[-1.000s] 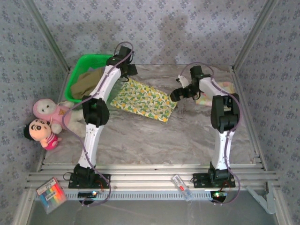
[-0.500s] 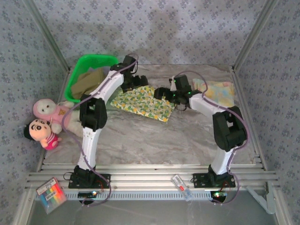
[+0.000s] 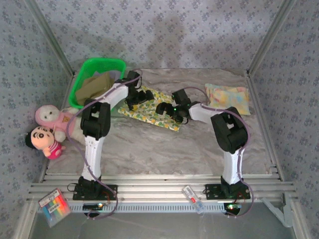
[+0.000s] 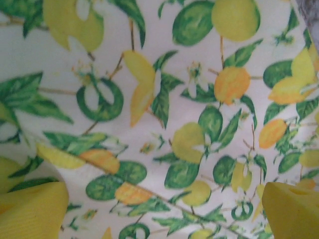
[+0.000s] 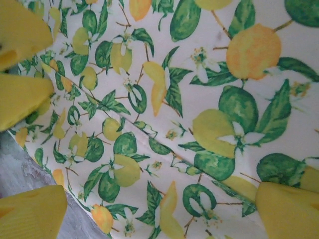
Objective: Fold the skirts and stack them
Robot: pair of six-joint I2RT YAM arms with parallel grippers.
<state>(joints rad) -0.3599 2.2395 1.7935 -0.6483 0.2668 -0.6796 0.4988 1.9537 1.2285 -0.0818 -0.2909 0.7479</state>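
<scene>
Your left gripper and right gripper hang over the yellow-green floral skirt, both with fingers spread wide. The skirt lies flat on the worktop toward its far side, long axis slanting from far left to near right. The top view gives you that slant. The right wrist camera catches the skirt's edge on bare marble. A pastel skirt rests at the far right corner.

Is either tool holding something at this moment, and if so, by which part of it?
Nothing is held. The left tool and the right tool both stand open over the lemon-print skirt, gripping no part of it.
</scene>
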